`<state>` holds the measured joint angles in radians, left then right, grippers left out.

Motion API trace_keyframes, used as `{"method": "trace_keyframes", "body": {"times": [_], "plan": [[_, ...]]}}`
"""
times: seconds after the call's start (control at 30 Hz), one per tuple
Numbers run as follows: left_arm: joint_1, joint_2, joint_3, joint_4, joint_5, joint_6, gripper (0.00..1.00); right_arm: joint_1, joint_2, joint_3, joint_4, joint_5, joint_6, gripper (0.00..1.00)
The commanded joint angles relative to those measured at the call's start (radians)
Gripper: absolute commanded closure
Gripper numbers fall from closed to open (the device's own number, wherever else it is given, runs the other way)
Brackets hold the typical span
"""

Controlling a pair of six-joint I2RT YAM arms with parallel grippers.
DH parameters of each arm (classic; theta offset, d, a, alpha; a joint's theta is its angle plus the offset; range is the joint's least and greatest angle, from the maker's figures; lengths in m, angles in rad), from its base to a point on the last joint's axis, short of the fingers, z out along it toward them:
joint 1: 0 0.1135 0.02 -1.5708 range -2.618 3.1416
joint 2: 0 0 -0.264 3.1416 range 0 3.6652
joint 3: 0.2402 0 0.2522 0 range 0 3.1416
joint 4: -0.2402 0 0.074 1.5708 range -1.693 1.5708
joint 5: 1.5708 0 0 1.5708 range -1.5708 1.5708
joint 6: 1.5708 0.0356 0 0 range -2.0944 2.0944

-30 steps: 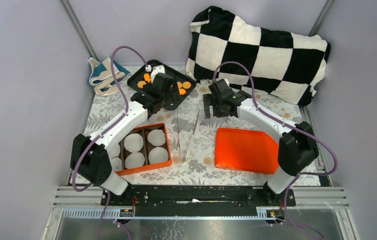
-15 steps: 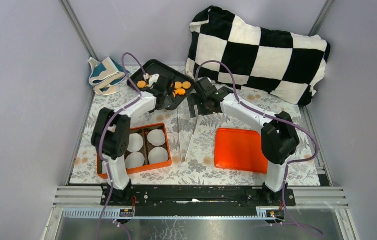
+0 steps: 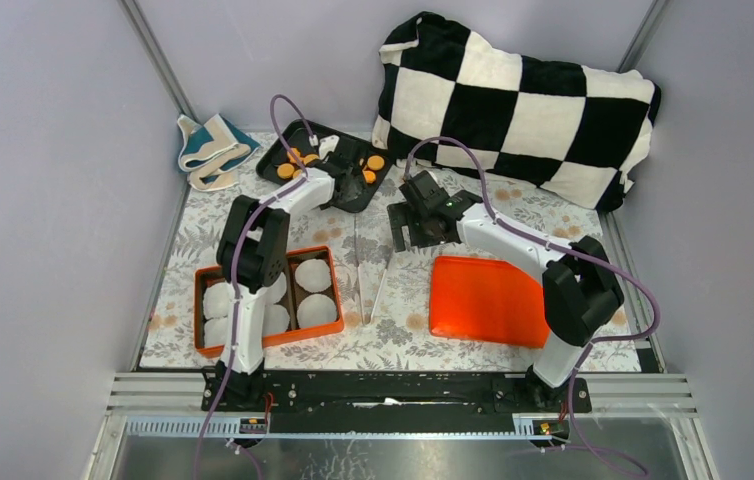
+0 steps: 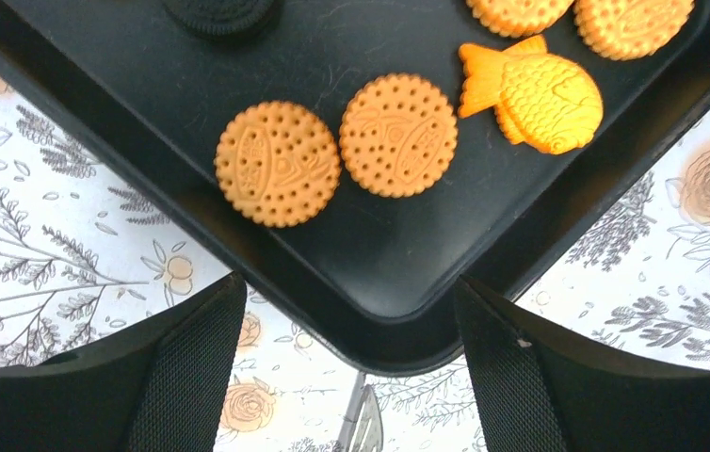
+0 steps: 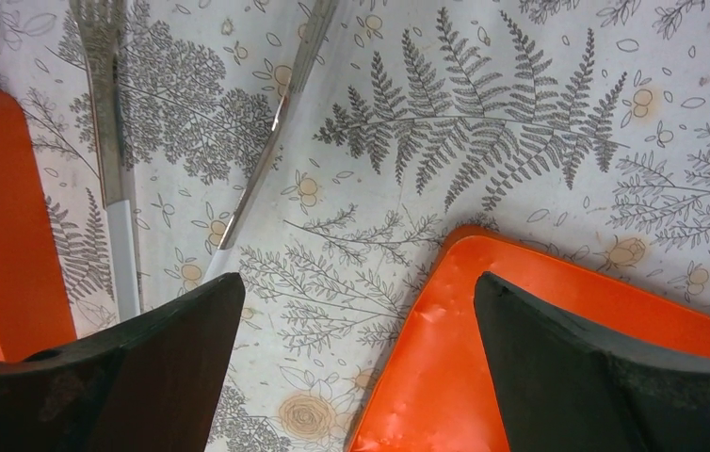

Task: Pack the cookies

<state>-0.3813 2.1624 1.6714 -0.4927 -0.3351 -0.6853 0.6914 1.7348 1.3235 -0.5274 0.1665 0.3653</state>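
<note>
Several orange cookies (image 3: 375, 162) lie on a black tray (image 3: 283, 150) at the back of the table. In the left wrist view I see four round cookies (image 4: 278, 163), a fish-shaped one (image 4: 535, 91) and a dark round one (image 4: 222, 11). My left gripper (image 3: 349, 187) is open, its fingers straddling the tray's near corner (image 4: 408, 315) with nothing held. My right gripper (image 3: 414, 236) hovers open over the tablecloth by the corner of an orange lid (image 5: 558, 358). The orange box (image 3: 325, 262) with white paper cups (image 3: 315, 310) sits front left.
A fork (image 5: 106, 113) and a knife (image 5: 266, 160) lie between the box and the orange lid (image 3: 483, 300). A checkered pillow (image 3: 523, 100) fills the back right. A folded cloth (image 3: 208, 148) lies at the back left. Walls close in both sides.
My left arm has lowered its gripper over the tray's near corner, and its jaws have narrowed a little. The right gripper shifted left, then back toward the lid.
</note>
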Motion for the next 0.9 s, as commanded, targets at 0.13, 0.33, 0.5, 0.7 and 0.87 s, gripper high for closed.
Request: {"method": "trace_keyframes", "body": {"times": [0.13,0.33,0.5,0.7,0.87], "plan": [[-0.037,-0.181,-0.086,-0.061,-0.08,-0.009,0.11,0.045,0.029,0.056,-0.01,-0.024,0.029,0.0],[-0.058,-0.372,-0.203,-0.092,-0.102,-0.043,0.09,0.147,0.162,0.126,-0.044,-0.04,0.102,0.0],[-0.085,-0.501,-0.307,-0.088,-0.086,-0.032,0.09,0.171,0.24,0.16,-0.057,-0.06,0.147,0.0],[-0.085,-0.625,-0.4,-0.056,-0.096,-0.018,0.08,0.213,0.296,0.202,-0.071,-0.084,0.186,0.0],[-0.085,-0.682,-0.434,-0.039,-0.067,-0.02,0.08,0.268,0.306,0.263,-0.127,-0.041,0.233,0.0]]}}
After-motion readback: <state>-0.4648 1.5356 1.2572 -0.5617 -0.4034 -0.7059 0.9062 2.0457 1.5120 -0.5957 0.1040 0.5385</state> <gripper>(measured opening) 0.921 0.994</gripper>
